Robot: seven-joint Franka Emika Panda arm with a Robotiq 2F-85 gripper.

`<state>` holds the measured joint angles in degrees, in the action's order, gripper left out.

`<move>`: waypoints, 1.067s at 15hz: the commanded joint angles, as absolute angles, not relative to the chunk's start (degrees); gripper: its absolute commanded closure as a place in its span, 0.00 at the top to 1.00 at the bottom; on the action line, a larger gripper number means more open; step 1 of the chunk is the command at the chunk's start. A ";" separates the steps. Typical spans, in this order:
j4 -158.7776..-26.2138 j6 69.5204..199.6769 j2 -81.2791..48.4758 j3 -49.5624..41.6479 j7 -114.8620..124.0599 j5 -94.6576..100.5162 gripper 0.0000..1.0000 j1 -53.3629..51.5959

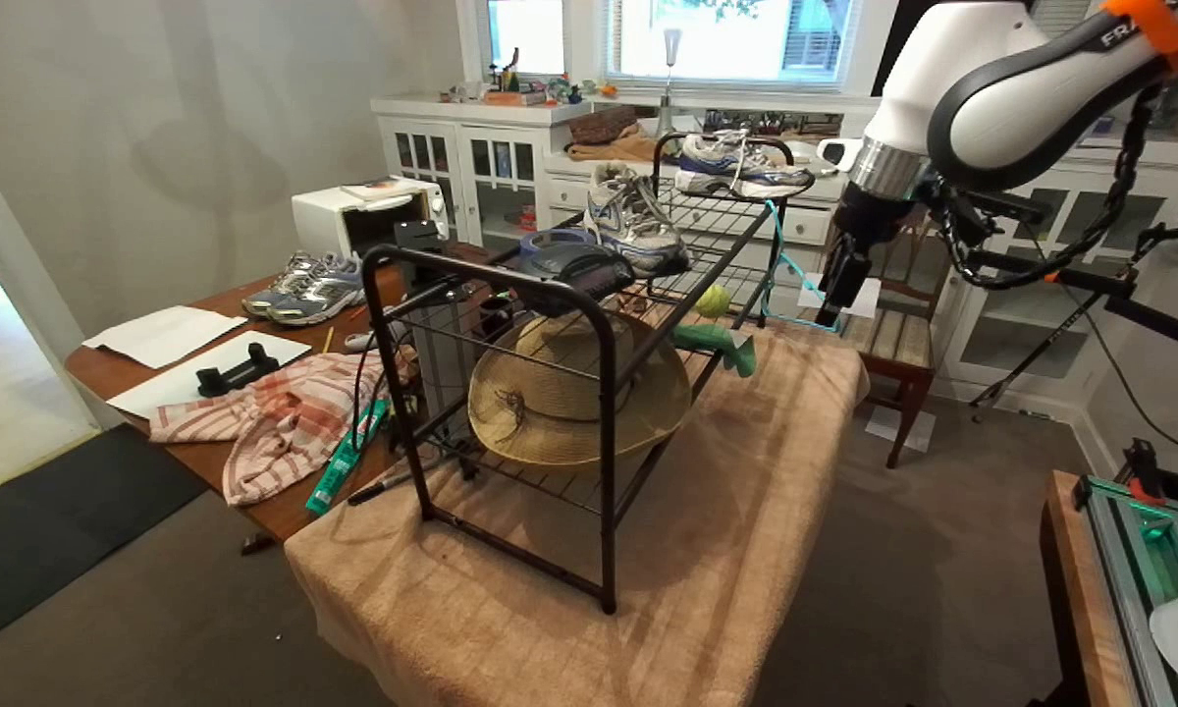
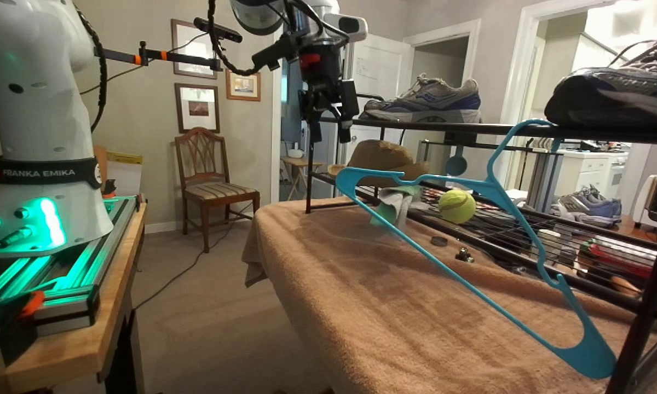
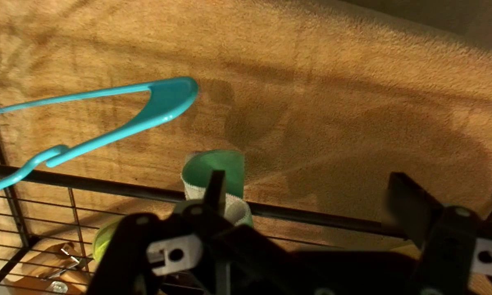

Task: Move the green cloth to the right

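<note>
The green cloth (image 1: 712, 341) lies on the lower shelf of the dark wire rack, its end hanging over the long rail. In an exterior view (image 2: 395, 205) its pale side shows with some green. In the wrist view the cloth (image 3: 225, 166) is curled, green inside with a pale edge, and partly hidden behind a finger. My gripper (image 3: 307, 180) is open, its fingers wide apart with nothing between them. It points down above the table, higher than the cloth and apart from it. It also shows in both exterior views (image 1: 837, 295) (image 2: 331, 131).
The rack (image 1: 609, 471) stands on a towel-covered table (image 1: 746, 471). A blue hanger (image 2: 594, 358) hangs from its top rail, beside the cloth. A tennis ball (image 2: 457, 206) and a straw hat (image 1: 550, 432) flank the cloth. Shoes (image 1: 638, 236) sit on the top shelf.
</note>
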<state>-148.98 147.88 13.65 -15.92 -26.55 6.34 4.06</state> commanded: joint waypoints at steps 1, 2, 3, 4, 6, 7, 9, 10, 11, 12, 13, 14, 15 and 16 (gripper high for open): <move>-145.86 154.93 4.72 -15.31 -26.57 2.36 1.00 4.17; -145.43 156.84 3.08 -15.26 -27.22 0.64 1.00 4.11; -144.85 157.99 1.54 -15.09 -28.17 -1.63 1.00 3.93; -144.58 160.06 0.23 -14.61 -29.22 -3.51 1.00 3.98; -143.57 162.40 -2.13 -13.07 -30.80 -7.14 1.00 4.40; -143.04 162.92 -3.11 -12.13 -31.59 -8.83 1.00 4.74; -141.80 165.00 -5.10 -12.20 -34.53 -12.95 1.00 3.49; -141.10 165.85 -6.00 -11.57 -35.91 -14.93 1.00 3.64; -140.19 166.55 -7.03 -11.05 -36.80 -16.19 1.00 3.93; -139.29 167.31 -8.17 -10.69 -37.55 -17.16 1.00 4.22; -138.43 167.62 -9.11 -10.30 -38.32 -18.47 1.00 4.54; -137.66 167.95 -10.00 -9.90 -38.94 -19.70 1.00 4.84; -136.86 168.32 -10.87 -9.26 -39.94 -21.36 1.00 5.27; -136.14 168.02 -11.60 -8.92 -40.37 -22.18 1.00 5.57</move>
